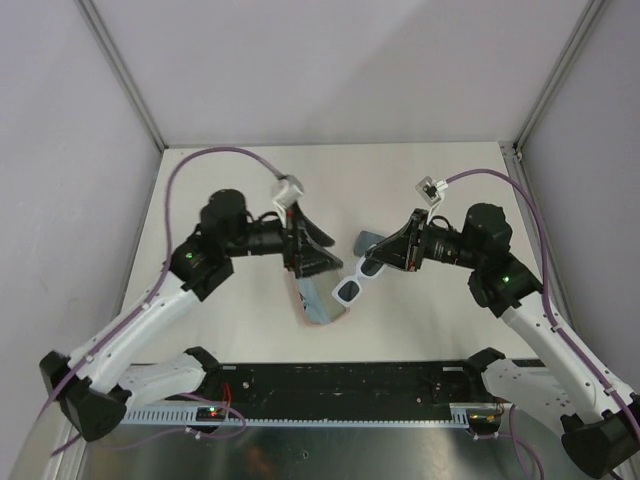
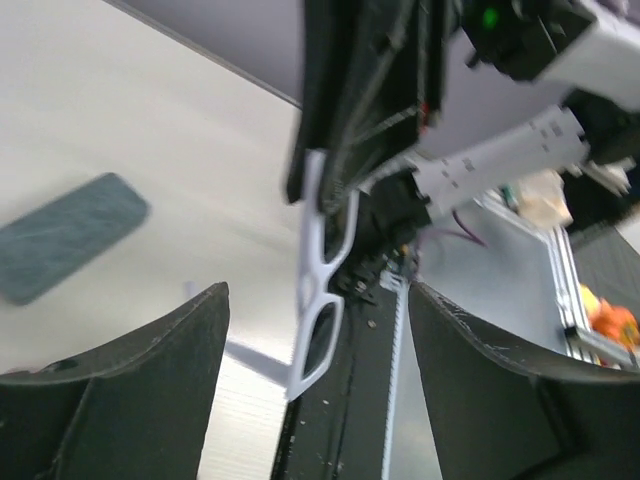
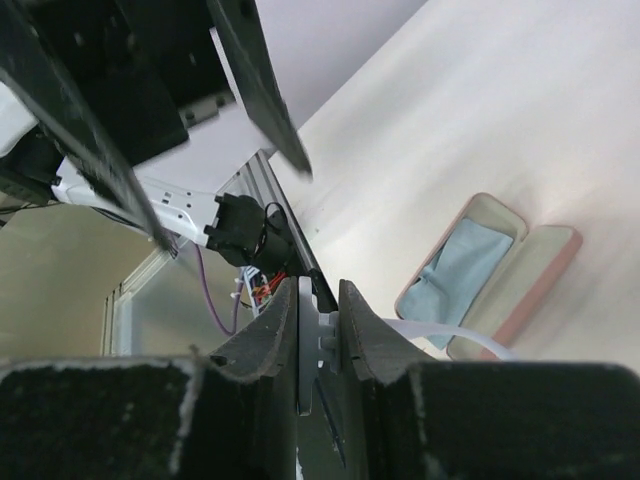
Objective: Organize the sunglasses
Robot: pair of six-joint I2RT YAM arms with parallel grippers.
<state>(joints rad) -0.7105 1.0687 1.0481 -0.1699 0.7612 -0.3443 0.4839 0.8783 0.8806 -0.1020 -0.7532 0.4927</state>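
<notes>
The counter (image 1: 420, 180) carries a pink case (image 3: 548, 270), lying open, I judge so a pair can go in. My right tool (image 3: 318, 300) is clamped on the white sunglasses (image 2: 310, 240), held up just beside that case. My left tool (image 2: 317, 300) faces them, jaws wide apart, gripping nothing.

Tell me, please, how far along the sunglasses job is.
Done: the pink case lies open, cloth inside. In hand: the right pincer is shut on the white sunglasses; the left pincer stands open beside them. Left: they are in no case yet, the grey case lies closed, and only this one pair shows.
</notes>
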